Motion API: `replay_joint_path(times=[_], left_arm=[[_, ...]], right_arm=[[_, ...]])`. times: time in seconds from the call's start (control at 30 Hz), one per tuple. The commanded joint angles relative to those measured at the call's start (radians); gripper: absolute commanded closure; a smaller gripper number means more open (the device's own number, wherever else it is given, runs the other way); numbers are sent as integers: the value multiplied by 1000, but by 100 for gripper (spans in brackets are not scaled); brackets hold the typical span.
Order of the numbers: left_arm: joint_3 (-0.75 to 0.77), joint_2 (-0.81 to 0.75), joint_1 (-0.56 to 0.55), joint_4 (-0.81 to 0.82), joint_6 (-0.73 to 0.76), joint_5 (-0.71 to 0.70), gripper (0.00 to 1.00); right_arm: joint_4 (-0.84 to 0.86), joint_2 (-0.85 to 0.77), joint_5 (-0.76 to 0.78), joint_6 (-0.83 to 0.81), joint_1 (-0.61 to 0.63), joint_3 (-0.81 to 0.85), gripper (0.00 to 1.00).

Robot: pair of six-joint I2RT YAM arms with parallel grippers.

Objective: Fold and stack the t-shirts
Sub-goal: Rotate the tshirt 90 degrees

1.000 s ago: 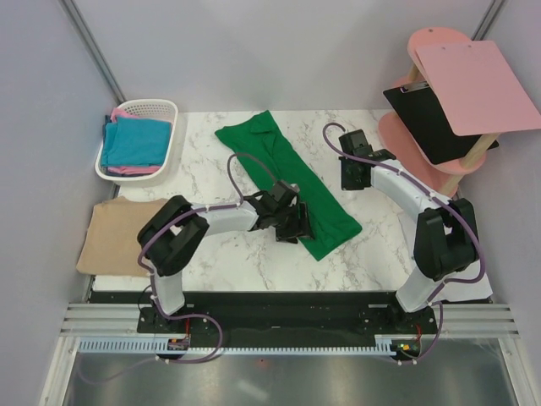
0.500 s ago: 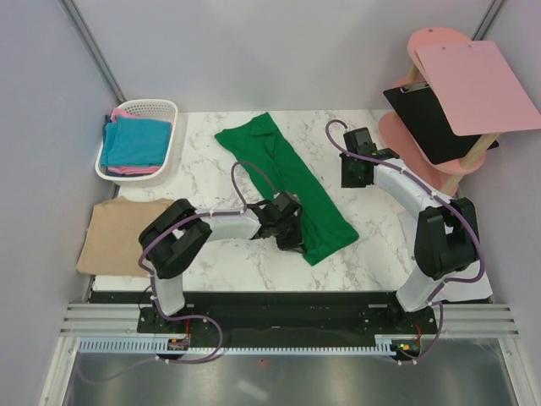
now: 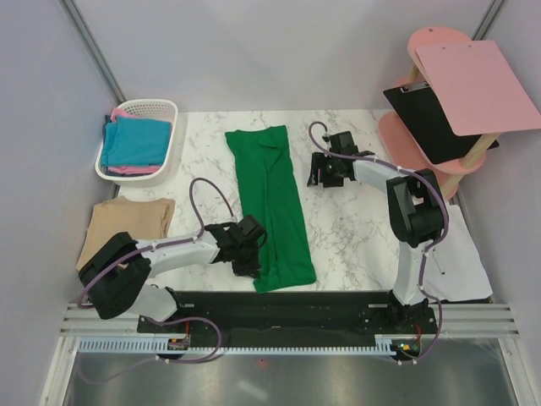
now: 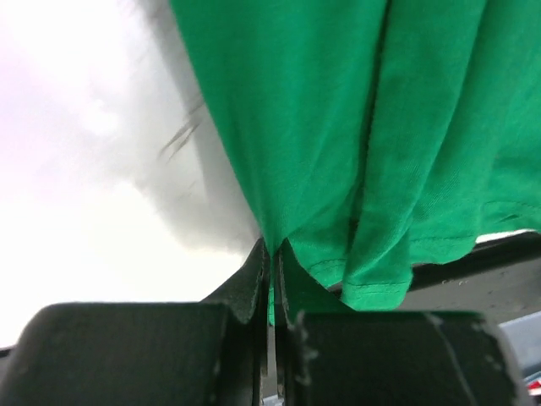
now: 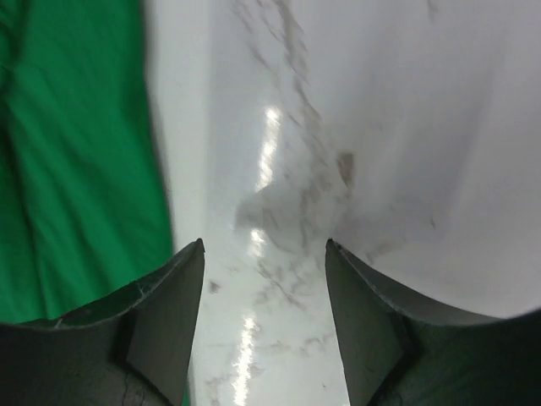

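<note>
The bright green t-shirt (image 3: 270,203) lies as a long folded strip running from the back of the marble table toward the front edge. My left gripper (image 3: 252,258) is shut on the shirt's near left edge; the left wrist view shows green cloth (image 4: 338,127) pinched between the closed jaws (image 4: 272,254). My right gripper (image 3: 319,173) stands open just right of the shirt's far end, with only bare marble between its fingers (image 5: 264,254). A tan t-shirt (image 3: 122,230) lies at the table's left edge. Teal-blue and pink t-shirts (image 3: 133,142) sit in the basket.
A white plastic basket (image 3: 163,110) stands at the back left. A pink shelf stand (image 3: 439,85) with a black clipboard and a pink board occupies the back right. A white paper sheet (image 3: 463,262) lies at the right front.
The green shirt has swung from a diagonal lie to nearly straight front-to-back. My left gripper closed on its near edge and pulled toward the front. My right gripper opened and moved left.
</note>
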Motion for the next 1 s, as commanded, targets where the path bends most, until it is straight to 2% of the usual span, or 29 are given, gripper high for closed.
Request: replay_joint_path(times=[0.0,0.03,0.07,0.1,0.13,0.17,0.43,0.5,0.53,0.57,0.63,0.83,0.97], left_arm=[[-95,-99,-1,-130,-62,-47,93],[-102,-113,-1,-131,-64,-47,81],[-116,-133,-1,-133,-65,-49,58],[-122,-144,-2,-142,-67,-49,40],[-124,-153,-2,-154,-67,-76,29],[-124,-173,-2,-163,-70,-84,26],[-58,-299,-2,-245,-48,-173,22],[-18,-325,-2,-260,-36,-207,22],[-4,-349,-2,-265,-21,-215,22],[22,-360,-2,-271,-13,-221,22],[60,-376,-2,-280,10,-239,22],[109,-353,-2,-294,50,-261,21],[112,-307,-2,-289,58,-273,21]], right_arm=[[185,140,-134,82,20,160,35],[208,165,-142,98,22,186,35],[220,188,-163,115,26,211,36],[229,229,-168,126,31,252,37],[255,248,-173,138,34,272,37],[265,264,-174,160,43,289,38],[214,441,-111,183,109,507,44],[197,465,-55,177,126,551,50],[177,475,-36,174,131,570,58],[160,484,-22,169,138,591,77],[116,513,25,171,137,654,97],[59,504,197,166,96,700,100],[35,479,225,161,49,677,100]])
